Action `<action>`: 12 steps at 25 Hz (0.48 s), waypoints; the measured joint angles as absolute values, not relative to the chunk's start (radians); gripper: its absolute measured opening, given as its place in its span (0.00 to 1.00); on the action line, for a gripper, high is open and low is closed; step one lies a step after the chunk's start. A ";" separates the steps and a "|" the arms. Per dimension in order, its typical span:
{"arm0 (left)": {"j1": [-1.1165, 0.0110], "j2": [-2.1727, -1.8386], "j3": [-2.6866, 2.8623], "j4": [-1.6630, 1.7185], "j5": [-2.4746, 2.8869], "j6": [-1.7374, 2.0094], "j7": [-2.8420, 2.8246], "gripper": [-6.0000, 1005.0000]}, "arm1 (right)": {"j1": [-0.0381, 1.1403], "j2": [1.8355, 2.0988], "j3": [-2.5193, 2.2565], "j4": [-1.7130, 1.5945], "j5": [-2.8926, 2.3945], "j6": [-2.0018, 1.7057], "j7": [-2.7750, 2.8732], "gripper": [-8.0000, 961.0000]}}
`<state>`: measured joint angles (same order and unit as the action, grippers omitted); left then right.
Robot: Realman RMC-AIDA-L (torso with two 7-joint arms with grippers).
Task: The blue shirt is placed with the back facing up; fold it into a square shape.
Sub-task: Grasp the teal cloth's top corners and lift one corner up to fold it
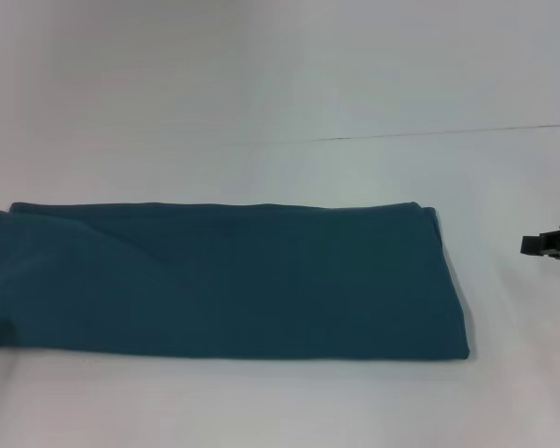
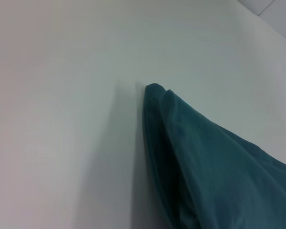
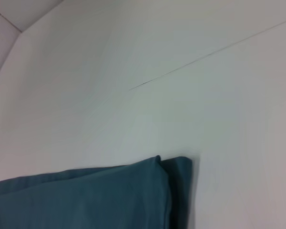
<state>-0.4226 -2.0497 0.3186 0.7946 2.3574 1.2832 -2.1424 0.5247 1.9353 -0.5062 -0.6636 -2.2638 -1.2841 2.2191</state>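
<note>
The blue shirt (image 1: pixel 224 280) lies flat on the white counter (image 1: pixel 280 93) before me, already folded into a long band with layered edges showing at both ends, so I judge a crosswise fold is what remains to square it. My right gripper (image 1: pixel 549 245) hangs at the counter's right edge, well apart from the cloth, holding nothing; whether its fingers are parted I cannot tell. No containers appear, and my left gripper is out of sight.
</note>
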 joint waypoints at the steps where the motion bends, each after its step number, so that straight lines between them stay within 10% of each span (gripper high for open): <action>1: -0.422 -2.049 0.318 0.797 2.358 1.286 -2.142 0.03 | 0.526 1.938 -0.506 -0.664 -2.264 -1.284 2.219 0.03; 12: -0.421 -2.046 0.314 0.810 2.358 1.294 -2.144 0.03 | 0.527 1.949 -0.506 -0.663 -2.262 -1.256 2.205 0.03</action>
<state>-0.4207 -2.0463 0.3138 0.8096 2.3577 1.2941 -2.1443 0.5271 1.9493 -0.5062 -0.6627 -2.2620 -1.2556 2.2045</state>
